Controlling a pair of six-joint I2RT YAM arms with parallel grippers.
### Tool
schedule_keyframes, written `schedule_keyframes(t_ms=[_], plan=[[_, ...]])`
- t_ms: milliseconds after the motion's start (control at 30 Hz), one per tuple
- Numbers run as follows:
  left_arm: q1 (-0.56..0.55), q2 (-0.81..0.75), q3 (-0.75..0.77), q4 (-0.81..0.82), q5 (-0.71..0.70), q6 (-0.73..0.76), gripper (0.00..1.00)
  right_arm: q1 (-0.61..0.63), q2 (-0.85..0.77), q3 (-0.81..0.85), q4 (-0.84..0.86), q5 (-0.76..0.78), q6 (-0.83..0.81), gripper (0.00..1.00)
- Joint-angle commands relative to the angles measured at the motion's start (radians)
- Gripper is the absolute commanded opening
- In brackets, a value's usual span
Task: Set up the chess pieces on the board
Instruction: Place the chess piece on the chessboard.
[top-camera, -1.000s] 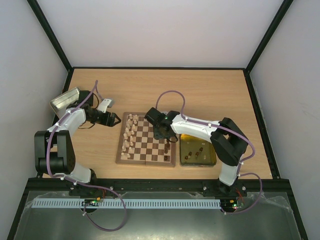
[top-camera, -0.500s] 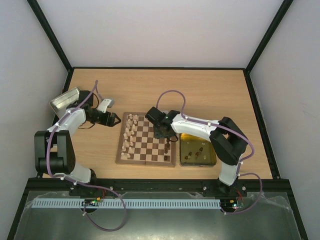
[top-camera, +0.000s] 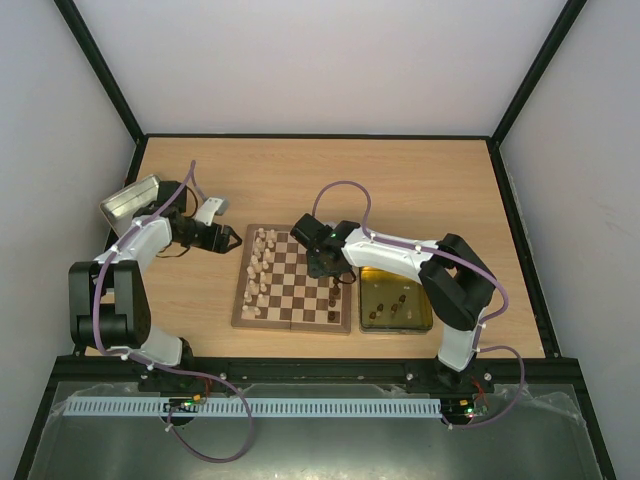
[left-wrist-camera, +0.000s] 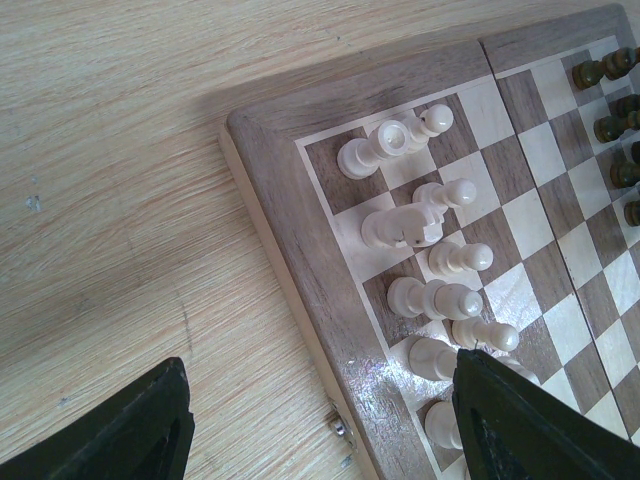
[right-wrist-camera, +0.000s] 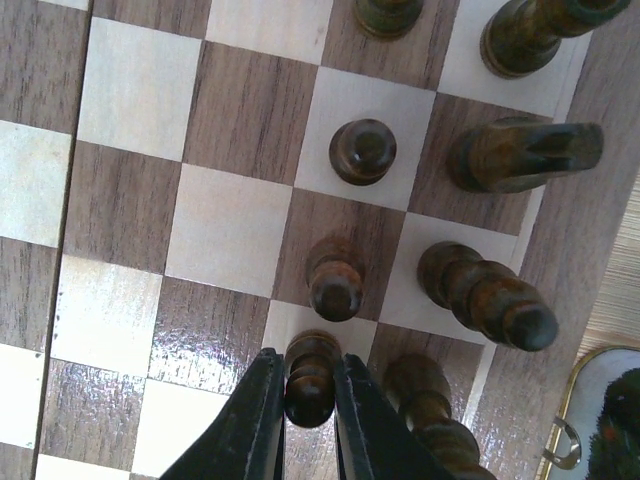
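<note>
Only one change: the black two-finger right gripper (top-camera: 321, 264) has opened very slightly over the small square wooden chessboard with brown and cream squares (top-camera: 290, 326). It's pinched on a small dark brown turned wooden pawn (right-wrist-camera: 310, 375). Can't tell if the pawn itself shifted.

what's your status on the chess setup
Right hand shut on dark pawn over the board. Left hand open by cream pieces. Other dark pieces close alongside.
</note>
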Motion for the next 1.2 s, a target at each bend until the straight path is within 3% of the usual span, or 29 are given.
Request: schedule_keyframes(t_ms=[0, 367, 967, 1167], plan=[[0.0, 0.008, -0.005, -0.009, 0.018, 0.01, 0.72, -0.005, 0.007, -0.006, 0.004, 0.004, -0.011, 0.12], [0.0, 0.009, -0.005, -0.008, 0.018, 0.011, 0.72, -0.004, 0.002, 0.008, -0.008, 0.006, -0.011, 0.22], [0.0, 0.005, -0.003, -0.009, 0.014, 0.008, 0.72, -0.006, -0.084, 0.091, -0.072, 0.037, 0.0, 0.23], [0.0, 0.003, -0.004, -0.011, 0.012, 0.007, 0.72, -0.011, -0.202, 0.036, -0.124, 0.108, 0.024, 0.23]])
